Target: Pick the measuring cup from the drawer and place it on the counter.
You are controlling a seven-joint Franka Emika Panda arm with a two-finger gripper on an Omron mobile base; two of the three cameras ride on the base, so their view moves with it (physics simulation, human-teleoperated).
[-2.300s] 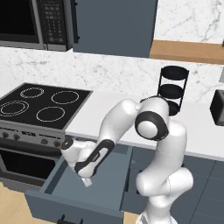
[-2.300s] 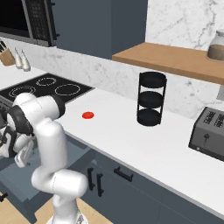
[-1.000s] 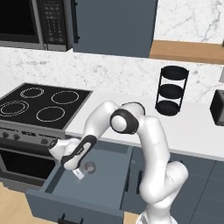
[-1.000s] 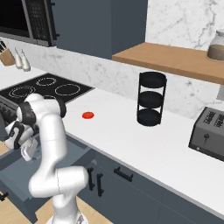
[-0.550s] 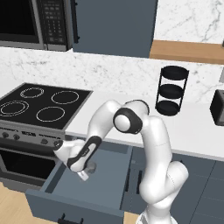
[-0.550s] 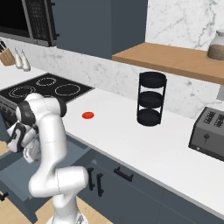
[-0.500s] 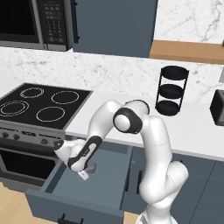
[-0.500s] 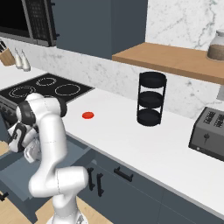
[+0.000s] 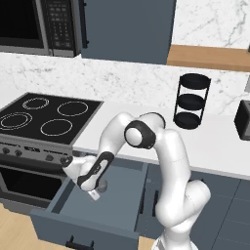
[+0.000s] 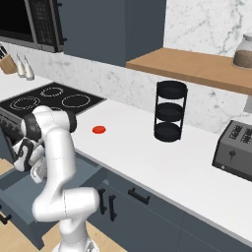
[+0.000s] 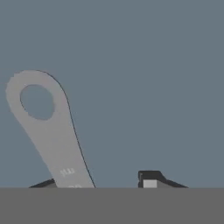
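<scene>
1. In the left base view the gripper (image 9: pixel 95 191) sits at lower centre-left, reaching down into the open drawer (image 9: pixel 117 211).
2. In the hand view the measuring cup (image 11: pixel 46 127) shows as a flat grey handle with a round hole at its end, running from the upper left down to the bottom edge, over the drawer's slate-blue floor.
3. The handle covers the left fingertip at the bottom left; the right fingertip (image 11: pixel 150 180) stands apart from it at bottom centre-right.
4. Whether the fingers are clamped on the cup or standing apart, I cannot tell.
5. In the right base view the white counter (image 10: pixel 162 162) runs across the middle, carrying a red disc (image 10: pixel 99 130), a black tiered rack (image 10: pixel 170 111) and a toaster (image 10: pixel 235 149).
</scene>
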